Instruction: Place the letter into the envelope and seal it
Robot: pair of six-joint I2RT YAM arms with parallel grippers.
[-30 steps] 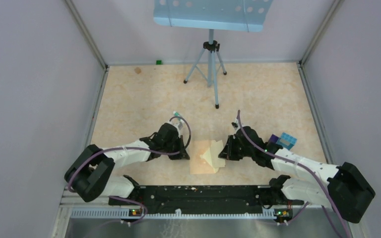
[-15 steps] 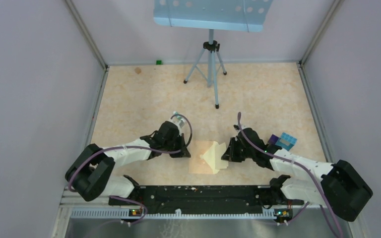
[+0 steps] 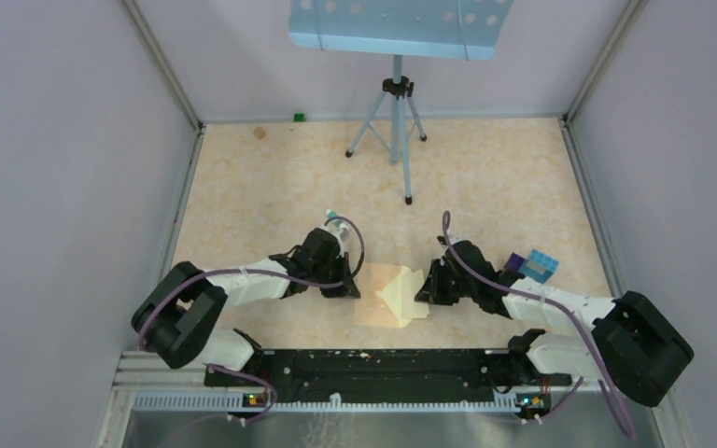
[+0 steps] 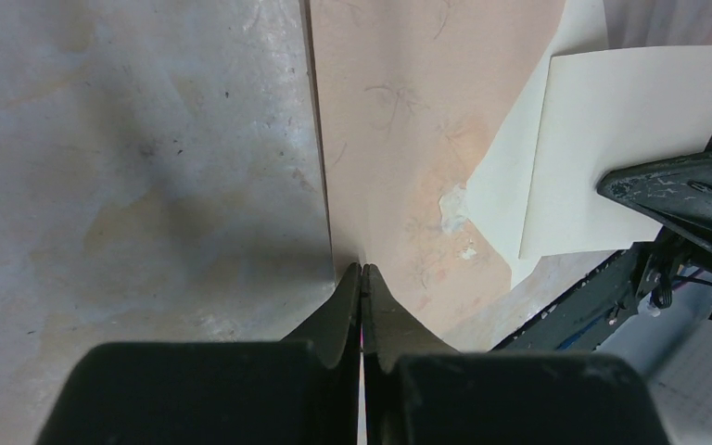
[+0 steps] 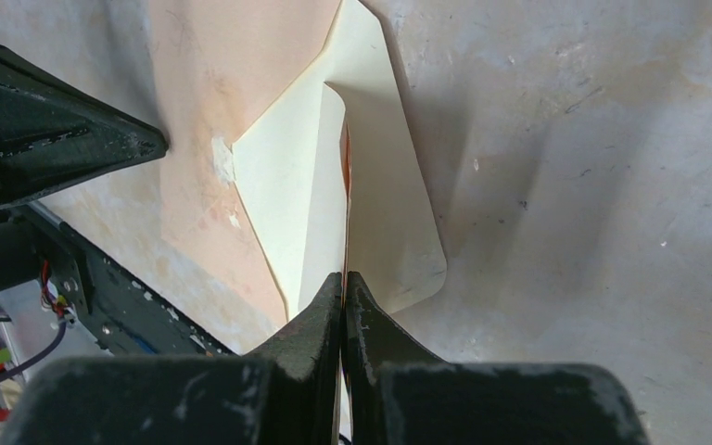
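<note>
The envelope (image 4: 399, 139) is tan kraft paper, matt, with faint fibre-like scratches and a small whitish scuff near the middle of the left wrist view. The letter (image 4: 612, 139) is thin cream paper, smooth and matt. The table (image 4: 130, 167) is a hard sheet, mottled beige from above. Close up it looks dull grey with scuffs, specks and a faint sheen. The left gripper (image 4: 362, 269) and right gripper (image 5: 344, 276) have matt black plastic fingers, and the right ones carry pale scratches. At the top of the overhead view, the music stand (image 3: 397, 23) has a pale blue perforated plate, seemingly painted metal. The walls (image 3: 56, 187) are smooth, matt lilac. Along the bottom edge runs a ribbed bare-metal rail (image 3: 336, 401).
</note>
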